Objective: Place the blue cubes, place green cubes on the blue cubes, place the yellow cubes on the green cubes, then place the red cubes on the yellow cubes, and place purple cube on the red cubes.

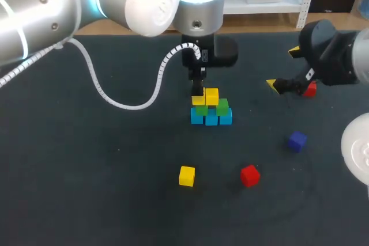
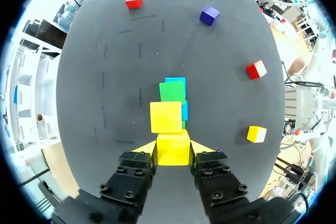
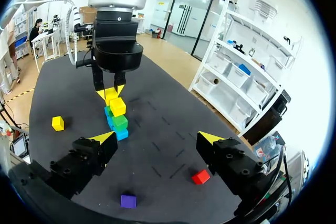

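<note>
The right gripper (image 1: 282,68) partly hides a red cube (image 1: 311,90).

Dark table (image 1: 86,188) bearing blue cubes (image 1: 211,118), four loose cubes (image 1: 187,176)

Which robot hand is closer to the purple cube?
Right. The right gripper hangs open a short way from the purple cube; the left gripper is farther off at the stack, shut on a yellow cube.
</note>
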`<state>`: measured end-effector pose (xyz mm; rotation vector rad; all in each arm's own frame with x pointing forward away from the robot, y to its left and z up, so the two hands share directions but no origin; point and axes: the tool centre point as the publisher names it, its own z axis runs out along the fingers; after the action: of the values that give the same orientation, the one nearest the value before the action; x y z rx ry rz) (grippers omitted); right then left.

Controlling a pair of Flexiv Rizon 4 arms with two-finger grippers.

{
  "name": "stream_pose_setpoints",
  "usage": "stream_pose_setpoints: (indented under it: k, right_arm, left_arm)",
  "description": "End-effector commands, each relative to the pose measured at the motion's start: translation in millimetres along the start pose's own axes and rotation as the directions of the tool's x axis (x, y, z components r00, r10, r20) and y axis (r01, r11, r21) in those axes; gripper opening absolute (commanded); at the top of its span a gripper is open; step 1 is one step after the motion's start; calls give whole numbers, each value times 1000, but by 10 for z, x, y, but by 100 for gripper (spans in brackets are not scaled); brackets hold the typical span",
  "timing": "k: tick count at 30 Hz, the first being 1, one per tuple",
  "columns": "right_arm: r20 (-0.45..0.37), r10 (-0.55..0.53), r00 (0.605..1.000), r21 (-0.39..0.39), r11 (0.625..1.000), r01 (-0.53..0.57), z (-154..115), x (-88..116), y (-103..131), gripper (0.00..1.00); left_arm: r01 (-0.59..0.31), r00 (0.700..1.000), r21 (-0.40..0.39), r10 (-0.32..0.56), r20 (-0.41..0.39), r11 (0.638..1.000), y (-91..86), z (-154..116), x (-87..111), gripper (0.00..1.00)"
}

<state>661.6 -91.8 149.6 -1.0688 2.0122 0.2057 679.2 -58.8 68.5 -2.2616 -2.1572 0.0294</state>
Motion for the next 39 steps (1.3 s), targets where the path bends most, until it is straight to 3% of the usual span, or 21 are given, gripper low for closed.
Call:
stream_pose_setpoints:
  k: [1, 29, 31, 33, 34, 35, 36, 39]
  right_arm:
    - [-4, -1, 1000, 7, 1000, 1, 1, -4, 11, 100]
    - [-4, -1, 1000, 7, 1000, 1, 1, -4, 11, 100]
    - [-4, -1, 1000, 7, 1000, 1, 1, -4, 11, 100]
    - [-4, -1, 1000, 7, 1000, 1, 1, -4, 11, 100]
    - [-4, -1, 1000, 7, 1000, 1, 1, -4, 11, 100]
    - [-4, -1, 1000, 7, 1000, 1, 1, -4, 11, 100]
    - [-4, -1, 1000, 7, 1000, 1, 1, -4, 11, 100]
    - [-4, -1, 1000, 7, 1000, 1, 1, -4, 11, 100]
  left_arm:
    - [-2, 1000, 10, 2, -6, 1000, 38, 9, -15, 0]
    - [1, 1000, 18, -1, -4, 1000, 50, 68, -8, 0]
    - [0, 1000, 15, 0, -3, 1000, 46, 66, -11, 37]
    - [-3, 1000, 14, 3, -3, 1000, 44, 65, -13, 56]
    - [-3, 1000, 14, 4, -2, 1000, 42, 62, -14, 80]
    - [-4, 1000, 13, 4, -3, 1000, 38, 59, -15, 95]
    - [-6, 1000, 12, 6, -2, 1000, 34, 54, -15, 100]
    - [-7, 1000, 10, 7, 1, 1000, 23, 44, -10, 100]
